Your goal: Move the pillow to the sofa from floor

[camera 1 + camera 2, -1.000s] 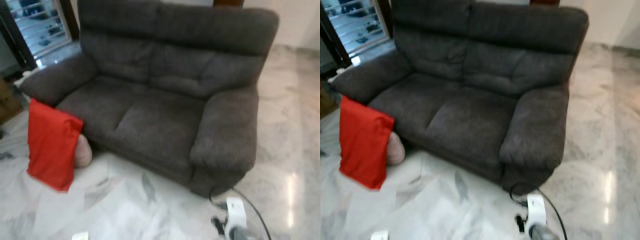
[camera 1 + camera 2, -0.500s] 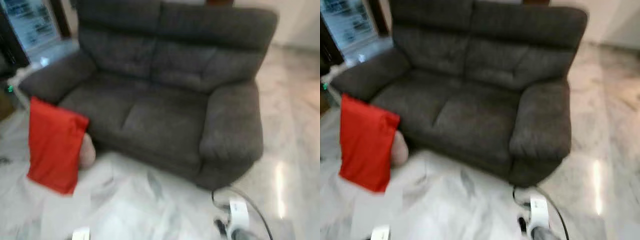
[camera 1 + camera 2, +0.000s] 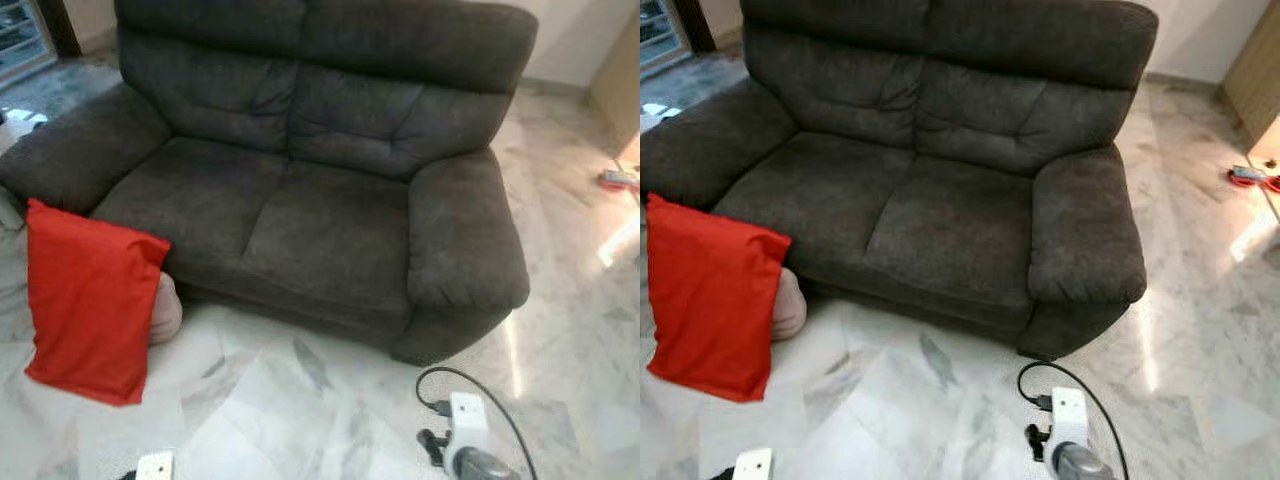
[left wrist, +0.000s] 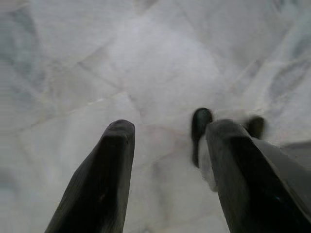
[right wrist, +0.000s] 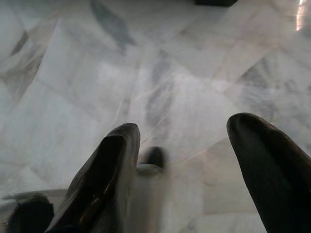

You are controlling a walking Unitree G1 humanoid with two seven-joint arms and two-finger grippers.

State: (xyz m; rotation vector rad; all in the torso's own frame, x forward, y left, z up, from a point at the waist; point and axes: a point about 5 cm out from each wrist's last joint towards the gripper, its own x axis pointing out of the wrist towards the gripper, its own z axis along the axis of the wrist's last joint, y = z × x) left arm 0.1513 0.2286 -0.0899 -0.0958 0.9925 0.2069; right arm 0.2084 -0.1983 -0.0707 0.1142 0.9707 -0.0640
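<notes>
Clearly the approach is the step in hand: nothing is gripped yet. The red pillow (image 3: 92, 300) stands on the marble floor (image 3: 300, 400), leaning against the front of the grey sofa (image 3: 310, 200) below its left armrest, with a pale pink cushion (image 3: 165, 310) tucked just behind it. The left gripper (image 4: 165, 170) and the right gripper (image 5: 189, 165) both hang low over bare floor, fingers spread wide and holding nothing. Next, I judge, the robot must close in toward the pillow on its left and bring a gripper to its upper edge. The sofa seat lies open for setting it down. A black cable (image 3: 480, 385) loops above the floor from the right arm.
</notes>
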